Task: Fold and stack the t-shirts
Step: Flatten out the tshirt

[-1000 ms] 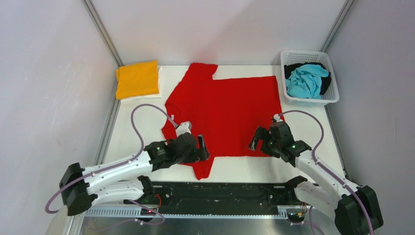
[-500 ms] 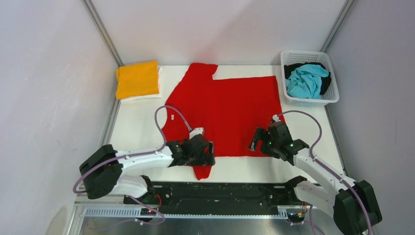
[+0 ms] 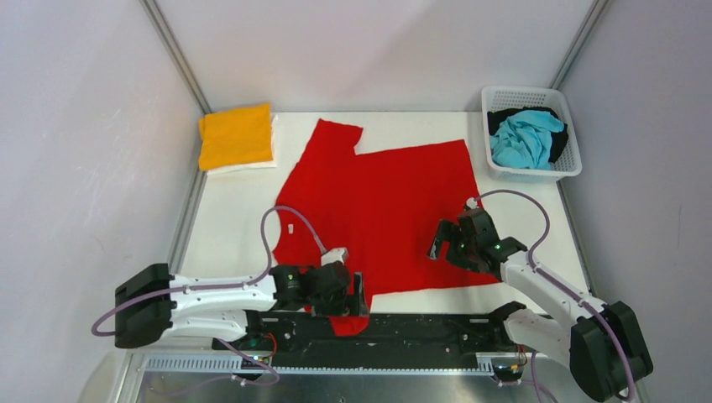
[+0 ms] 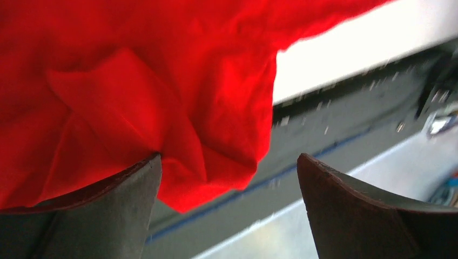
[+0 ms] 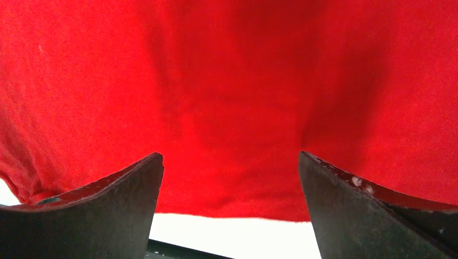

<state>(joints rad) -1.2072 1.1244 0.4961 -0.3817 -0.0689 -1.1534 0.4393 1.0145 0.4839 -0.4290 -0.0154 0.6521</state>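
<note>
The red t-shirt (image 3: 378, 210) lay spread askew across the middle of the desk (image 3: 227, 227).
Its near sleeve drooped over the desk's lower edge, where the left pincer (image 3: 358, 295) stood spread, bunched cloth against one finger. The right pincer (image 3: 438, 241), also spread, hung over the lower hem. A folded orange-yellow t-shirt (image 3: 237, 134) lay at upper left.

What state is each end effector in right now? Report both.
Left end effector: open, red t-shirt cloth bunched against one finger.
Right end effector: open, over the red t-shirt.

Bare table (image 3: 228, 220) strip left of red t-shirt (image 3: 378, 201) passable. Far-left corner blocked by orange-yellow folded shirt (image 3: 236, 134), far-right by lattice basket (image 3: 532, 174). Both flanks hemmed by side walls (image 3: 84, 168).
</note>
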